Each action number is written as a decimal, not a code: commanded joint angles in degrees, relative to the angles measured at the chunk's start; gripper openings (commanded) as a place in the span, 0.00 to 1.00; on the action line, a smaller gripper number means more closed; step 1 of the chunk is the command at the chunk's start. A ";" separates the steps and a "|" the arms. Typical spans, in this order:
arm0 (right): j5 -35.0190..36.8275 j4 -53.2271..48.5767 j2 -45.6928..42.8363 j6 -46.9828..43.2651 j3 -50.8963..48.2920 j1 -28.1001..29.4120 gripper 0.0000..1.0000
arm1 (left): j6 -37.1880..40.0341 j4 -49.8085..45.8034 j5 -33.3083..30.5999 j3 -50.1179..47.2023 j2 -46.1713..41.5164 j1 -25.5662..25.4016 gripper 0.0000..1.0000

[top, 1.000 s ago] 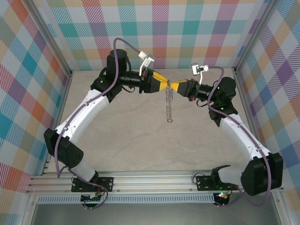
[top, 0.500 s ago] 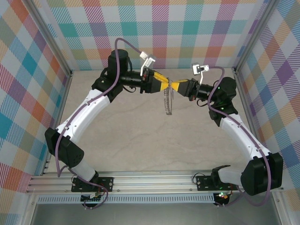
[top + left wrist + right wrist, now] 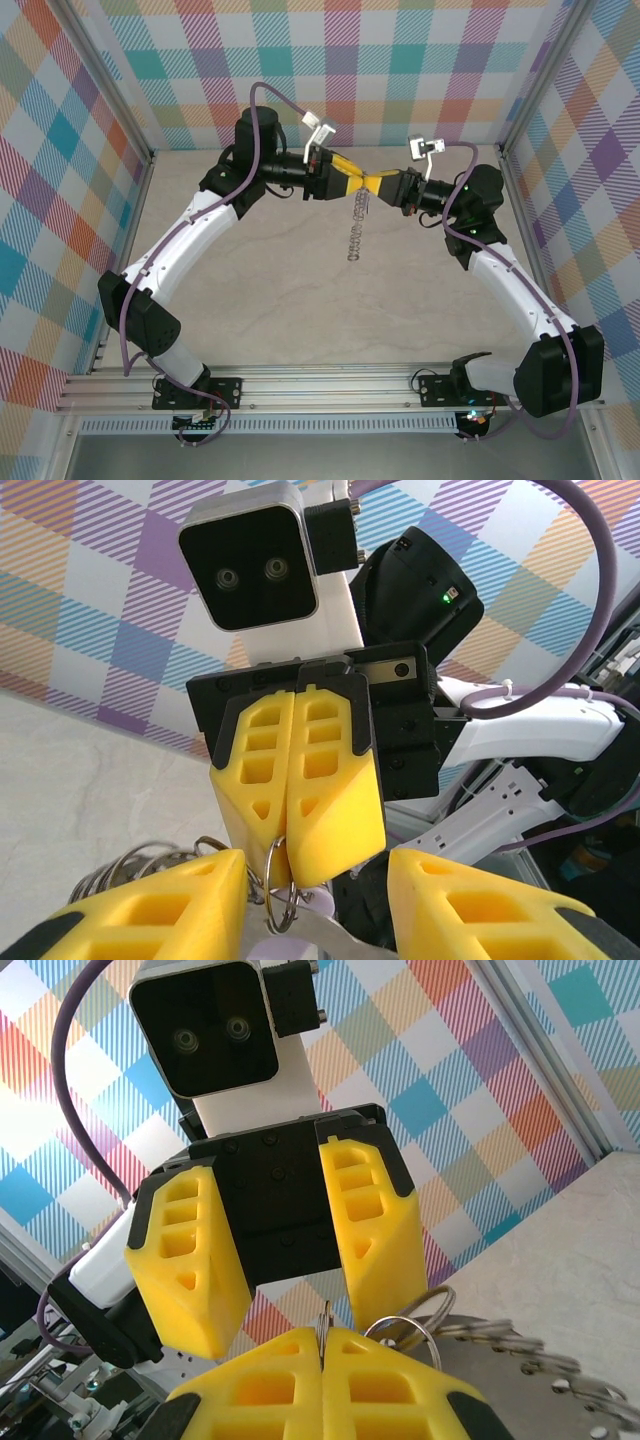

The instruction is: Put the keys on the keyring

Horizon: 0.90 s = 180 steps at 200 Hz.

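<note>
Both grippers meet tip to tip above the middle of the table. My right gripper [image 3: 373,186] [image 3: 325,1338] is shut on a small silver ring of the keyring [image 3: 278,885]. The keyring's chain [image 3: 355,235] dangles below the tips, and more rings and links [image 3: 470,1335] hang down slightly to the left. My left gripper [image 3: 357,185] [image 3: 315,868] stands open, its yellow fingers [image 3: 160,910] either side of the right gripper's tip [image 3: 287,855]. A lilac key head [image 3: 316,901] with a grey blade shows low between the left fingers, beside the ring. I cannot tell whether it is threaded on.
Checked walls [image 3: 400,60] enclose the table on three sides, with metal posts [image 3: 520,200] at the corners. The beige tabletop [image 3: 330,320] lies below the hanging chain. The arm bases sit on the rail [image 3: 330,385] at the near edge.
The left gripper has edged right toward the right gripper. The chain bunched up half a second ago and hangs longer again, swung slightly left. The right arm is still.
</note>
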 commanded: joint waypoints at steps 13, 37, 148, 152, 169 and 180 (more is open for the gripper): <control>0.93 2.80 -0.87 -0.89 0.09 0.32 0.00 | 0.65 -0.22 0.35 0.71 0.37 -0.40 0.38; 1.08 2.95 -0.53 -0.72 0.49 0.28 0.00 | 0.65 -0.19 1.65 0.62 0.56 -0.46 0.31; 1.60 4.18 0.29 0.51 0.62 0.33 0.00 | 1.00 -0.26 3.90 1.10 1.93 -2.20 0.02; 1.62 4.20 0.36 0.50 0.69 0.27 0.00 | 1.00 -0.22 3.73 1.14 1.96 -2.24 0.00; 1.94 3.67 0.41 0.56 0.93 0.30 0.00 | 0.50 0.17 1.99 0.97 1.92 -2.34 0.00; 2.11 2.07 0.10 -0.21 1.35 0.25 0.08 | -0.32 1.39 -0.08 0.21 1.44 -2.33 0.00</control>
